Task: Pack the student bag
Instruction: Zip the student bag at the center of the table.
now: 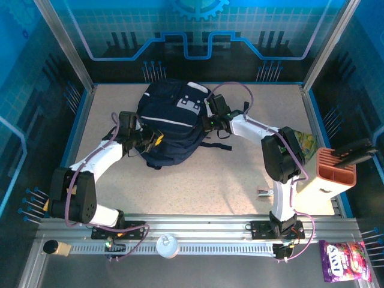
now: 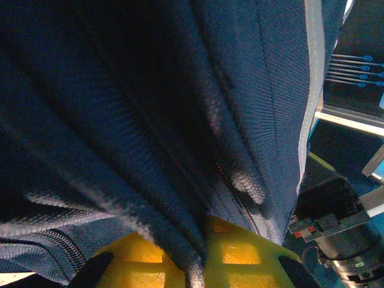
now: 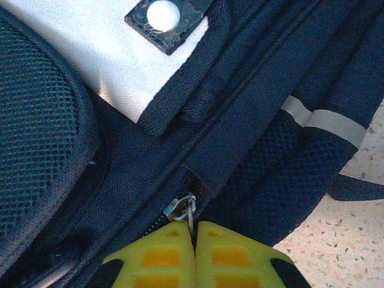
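Student bag [image 1: 171, 120], open tabletop [image 1: 210, 180] nearside

The student bag [image 1: 171, 123] lies on the table [image 1: 240, 180] between the left arm [image 1: 99, 157] and right arm [image 1: 258, 129].

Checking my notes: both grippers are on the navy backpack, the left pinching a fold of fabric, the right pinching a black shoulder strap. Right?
Not quite. The right gripper is shut on the zipper pull, not a shoulder strap, as the right wrist view shows. The rest holds: both are on the student bag, and the left gripper pinches a fold of its fabric.
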Robot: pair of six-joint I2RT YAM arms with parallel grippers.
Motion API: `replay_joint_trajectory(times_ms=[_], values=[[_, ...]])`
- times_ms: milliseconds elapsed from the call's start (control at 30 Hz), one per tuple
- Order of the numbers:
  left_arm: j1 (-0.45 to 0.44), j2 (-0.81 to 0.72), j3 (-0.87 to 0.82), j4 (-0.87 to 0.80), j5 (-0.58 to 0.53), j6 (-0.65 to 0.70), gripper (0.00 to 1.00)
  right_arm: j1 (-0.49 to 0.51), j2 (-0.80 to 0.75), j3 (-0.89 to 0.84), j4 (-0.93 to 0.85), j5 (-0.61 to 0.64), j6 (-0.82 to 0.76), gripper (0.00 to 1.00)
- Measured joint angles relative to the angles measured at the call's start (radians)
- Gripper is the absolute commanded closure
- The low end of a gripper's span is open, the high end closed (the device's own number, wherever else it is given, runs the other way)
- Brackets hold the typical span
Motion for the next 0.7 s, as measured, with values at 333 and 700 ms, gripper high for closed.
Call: replay_joint_trajectory(times_ms=[333,700], values=[[0.002,0.01,0.002,-0.006,0.01,0.026,0.99,-0.093,-0.074,-0.066,-0.006,-0.153,0.064,0.35],[0.001,0.009,-0.001,-0.008,-0.007,0.025,0.91,-0.048,-0.108,-0.07,0.125,-0.419,0.198,0.21]])
